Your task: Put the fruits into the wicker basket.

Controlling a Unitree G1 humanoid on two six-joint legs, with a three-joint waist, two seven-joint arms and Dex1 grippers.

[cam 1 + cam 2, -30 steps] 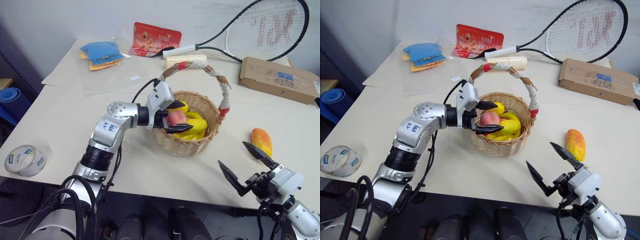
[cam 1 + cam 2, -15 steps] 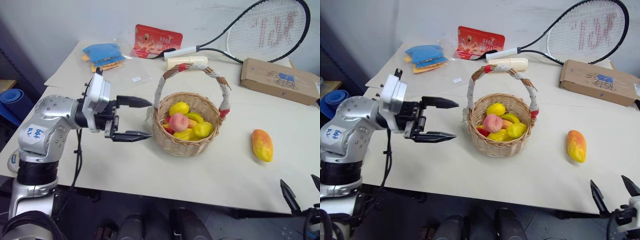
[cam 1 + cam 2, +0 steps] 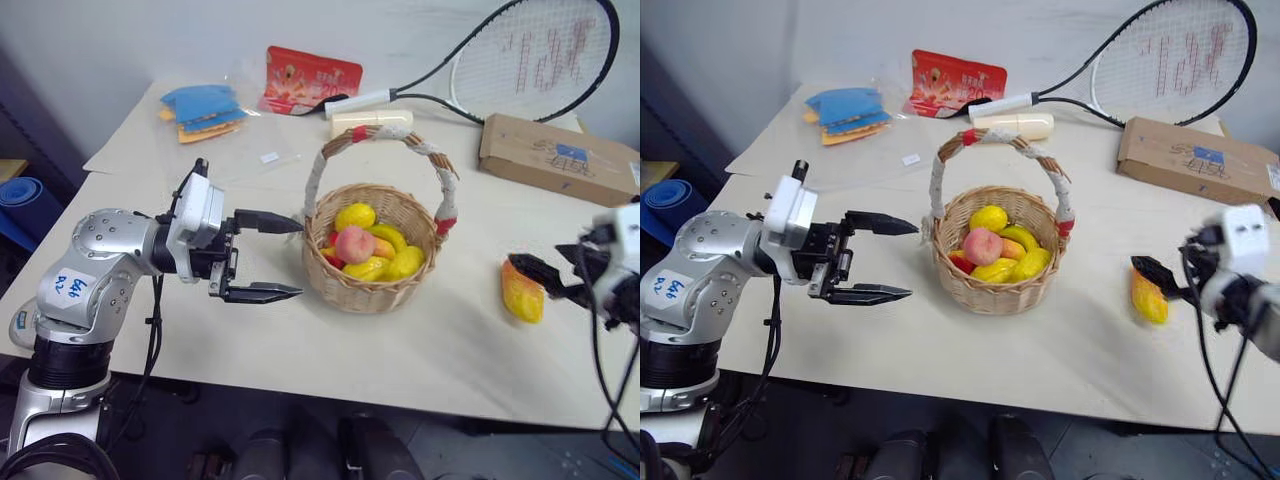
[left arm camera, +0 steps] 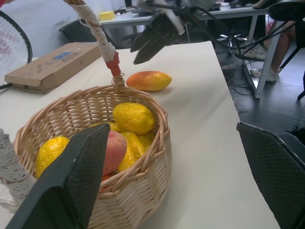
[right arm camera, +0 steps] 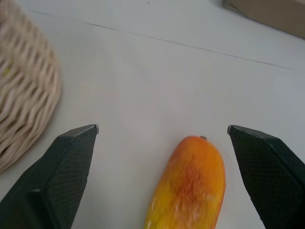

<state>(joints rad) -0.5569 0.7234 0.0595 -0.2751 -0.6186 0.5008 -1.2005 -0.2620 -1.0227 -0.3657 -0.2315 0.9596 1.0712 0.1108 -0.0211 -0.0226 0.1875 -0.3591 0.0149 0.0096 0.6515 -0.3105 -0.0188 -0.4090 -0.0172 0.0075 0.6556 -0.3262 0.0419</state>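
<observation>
cream table (image 3: pixel 430 350) with wicker basket (image 3: pixel 372 290), mango (image 3: pixel 522 292); both grippers (image 3: pixel 285 256) (image 5: pixel 162 138) agape

My left arm reaches in from the left side, silver forearm bent at the elbow, wrist turned so my left gripper (image 3: pixel 290 258) lies level and points to my right. Its jaws stand wide apart, one black finger above the other, with nothing between them. My right arm comes in from the right edge, its white wrist raised and cables trailing below it. My right gripper (image 5: pixel 164 157) tilts forward and down, jaws spread wide, gripping nothing, fingertips apart from each other.
</observation>
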